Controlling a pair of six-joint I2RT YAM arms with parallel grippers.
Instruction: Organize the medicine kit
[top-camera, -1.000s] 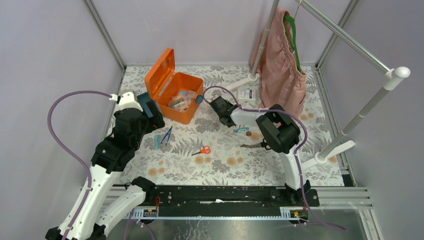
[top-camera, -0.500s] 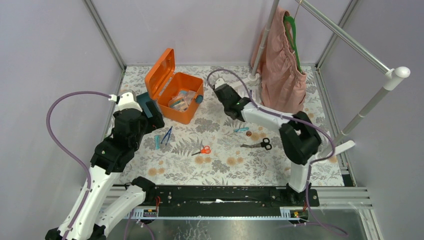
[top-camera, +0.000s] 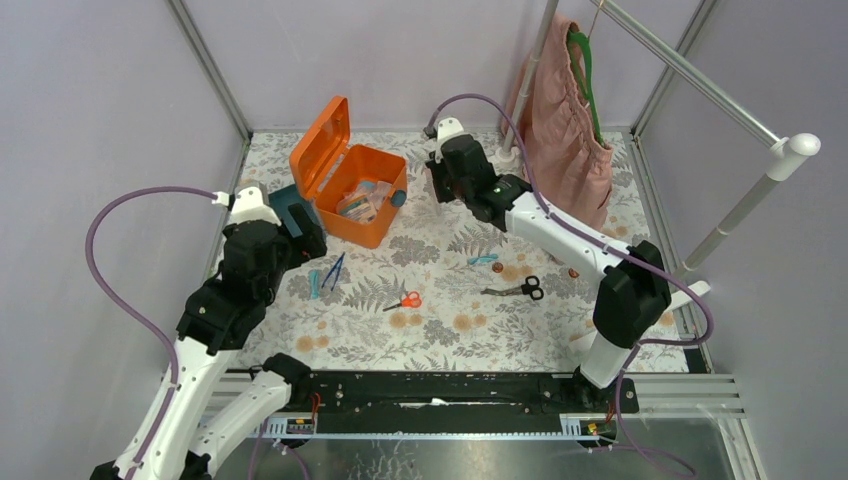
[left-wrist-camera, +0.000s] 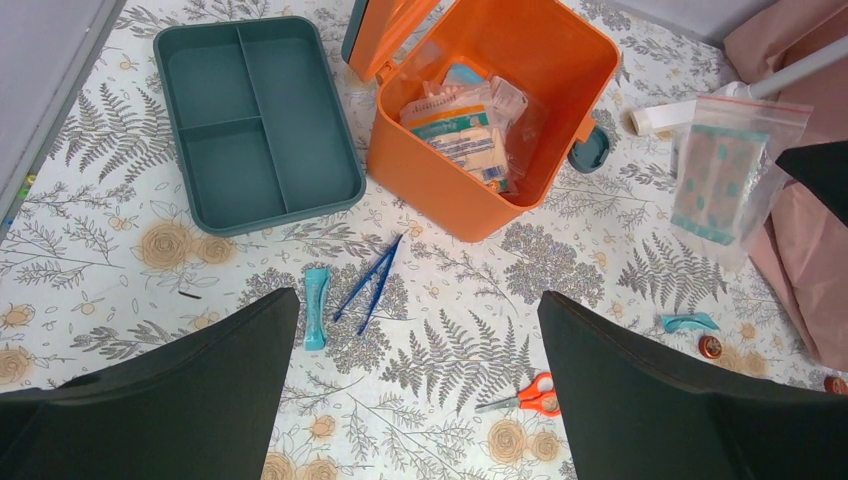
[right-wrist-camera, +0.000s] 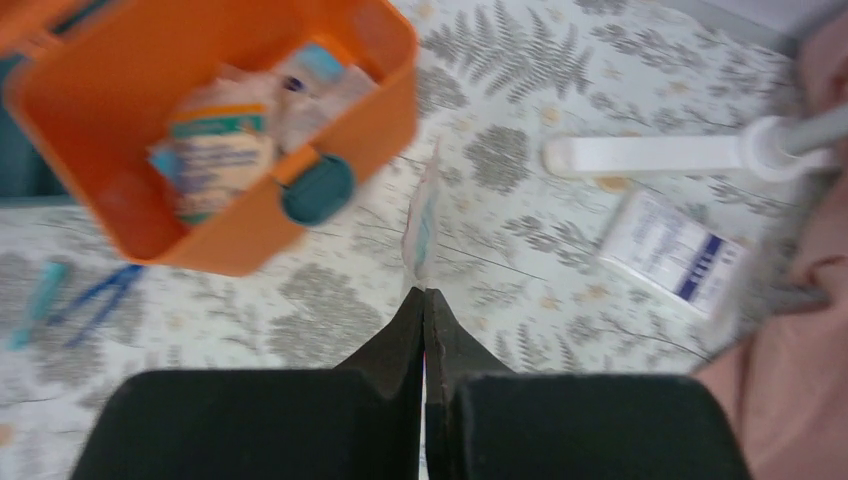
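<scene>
Two arms reach over a fern-and-flower tablecloth (top-camera: 450, 330) between lilac walls. The orange medicine kit (left-wrist-camera: 440, 195) stands open at far left, its teal insert tray (left-wrist-camera: 210, 170) just beside it. The right arm stretches far forward, and the right gripper (right-wrist-camera: 425, 295) pinches a clear zip bag (left-wrist-camera: 725, 170) of plasters. The left gripper (left-wrist-camera: 415, 300) hangs spread wide. Blue print on a white packet (right-wrist-camera: 675, 255) is too blurred to read.

I find the medicine kit (top-camera: 368, 231) open from above, its raised lid (top-camera: 322, 138) walling the far-left side. A zip bag (left-wrist-camera: 722, 170) hangs just beside its latch, with the rack pole (top-camera: 530, 85) close behind.
</scene>
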